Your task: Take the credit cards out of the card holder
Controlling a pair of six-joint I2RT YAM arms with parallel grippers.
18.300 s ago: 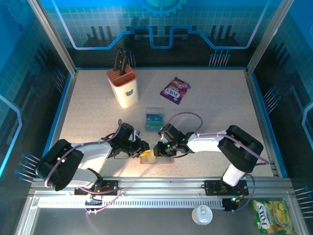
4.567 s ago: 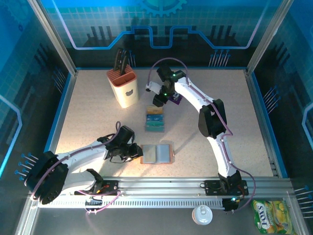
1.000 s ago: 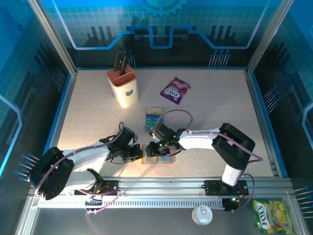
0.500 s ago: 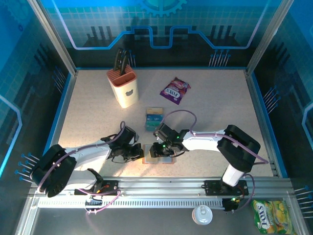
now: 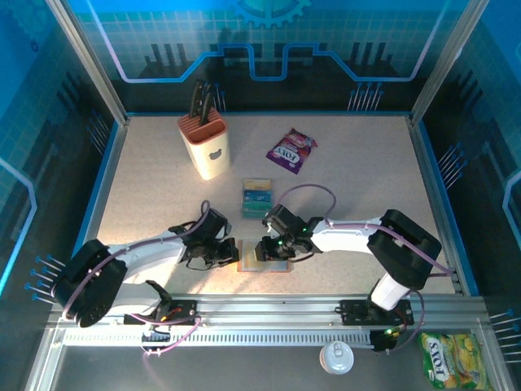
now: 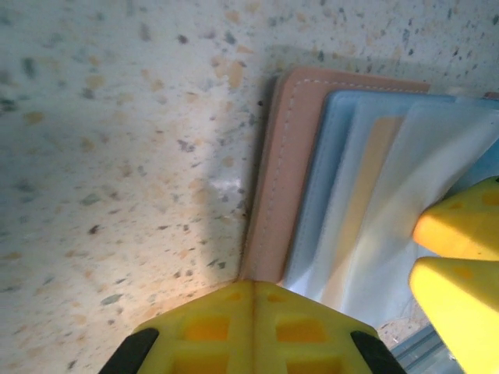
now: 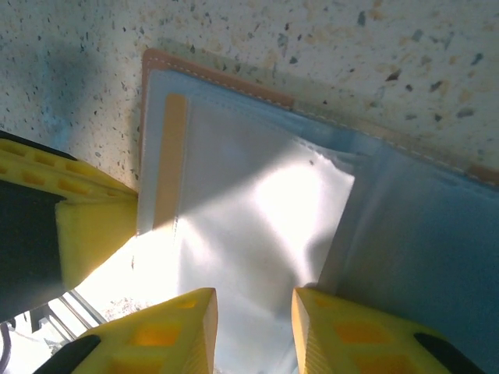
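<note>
Two arms reach in over the speckled table (image 5: 358, 179) in the top view, and their tips meet at one card holder (image 5: 277, 265) lying open and flat near the front edge. The left gripper (image 5: 232, 255) is at its left edge and the right gripper (image 5: 262, 248) is over its middle. One small stack of cards (image 5: 257, 198) lies just beyond the card holder, yellowish at the far end and teal and blue nearer; I cannot count them. One knife block (image 5: 205, 147) and one purple snack packet (image 5: 291, 151) stand well back.

From the left wrist, the left gripper (image 6: 253, 292) has its jaws pressed together with no gap, the tips against the near corner of the card holder's (image 6: 284, 171) tan stitched cover. Several pale blue clear sleeves (image 6: 405, 202) fan out inside it, and the other arm's two yellow fingers (image 6: 456, 226) rest at their right.

From the right wrist, the right gripper (image 7: 255, 300) has its jaws a little apart over one bright clear sleeve (image 7: 257, 202); whether they pinch it I cannot tell. One tan strip (image 7: 169, 156) shows along the sleeve's left edge.
</note>
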